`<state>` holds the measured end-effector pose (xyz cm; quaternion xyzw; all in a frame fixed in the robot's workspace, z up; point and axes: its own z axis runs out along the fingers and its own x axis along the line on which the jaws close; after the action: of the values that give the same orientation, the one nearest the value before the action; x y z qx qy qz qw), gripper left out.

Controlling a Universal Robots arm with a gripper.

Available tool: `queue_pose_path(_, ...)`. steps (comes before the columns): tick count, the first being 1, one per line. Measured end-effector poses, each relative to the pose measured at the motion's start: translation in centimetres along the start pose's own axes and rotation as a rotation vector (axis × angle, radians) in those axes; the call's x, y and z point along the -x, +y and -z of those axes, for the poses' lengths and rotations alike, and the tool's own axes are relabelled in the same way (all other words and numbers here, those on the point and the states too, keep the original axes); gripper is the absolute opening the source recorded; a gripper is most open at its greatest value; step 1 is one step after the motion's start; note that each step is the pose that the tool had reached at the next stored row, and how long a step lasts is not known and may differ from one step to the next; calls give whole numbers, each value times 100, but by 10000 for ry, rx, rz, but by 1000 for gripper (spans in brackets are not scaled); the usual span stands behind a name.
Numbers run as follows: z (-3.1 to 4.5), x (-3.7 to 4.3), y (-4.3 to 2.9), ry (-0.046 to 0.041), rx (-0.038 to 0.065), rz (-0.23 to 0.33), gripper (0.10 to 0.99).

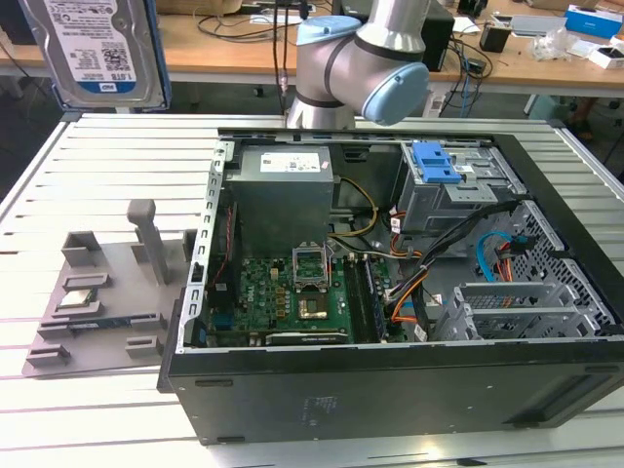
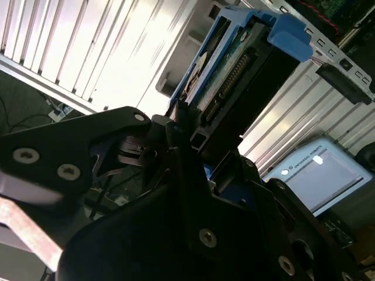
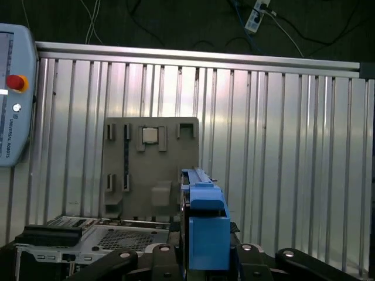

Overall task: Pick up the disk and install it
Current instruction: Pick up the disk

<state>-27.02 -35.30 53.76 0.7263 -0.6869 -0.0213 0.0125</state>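
The disk (image 1: 93,49), silver with a white-and-blue label and a blue frame, hangs in the air at the upper part of the exterior view's left, well above the slatted table. The same disk (image 2: 234,76) shows edge-on in the second wrist view, its connector side visible, and its blue frame (image 3: 206,225) stands between black fingers in the first wrist view. My gripper (image 3: 206,252) is shut on the disk, as the second wrist view of the gripper (image 2: 193,140) also shows. The open computer case (image 1: 390,292) lies below, toward the exterior view's right.
Inside the case, a grey drive cage with a blue latch (image 1: 439,166) sits at the back right. A grey fixture (image 1: 97,283) carrying a small square chip (image 1: 78,297) lies left of the case. The arm's base (image 1: 361,58) stands behind it. A teach pendant (image 3: 14,93) rests on the table.
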Motion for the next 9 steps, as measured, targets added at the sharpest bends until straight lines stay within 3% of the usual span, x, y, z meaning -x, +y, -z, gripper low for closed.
queue_pose_path(4, 23, -26, -463, 1, 1, 0, 369)
queue_pose_path(9, 32, -36, -653, 1, 2, 0, 369)
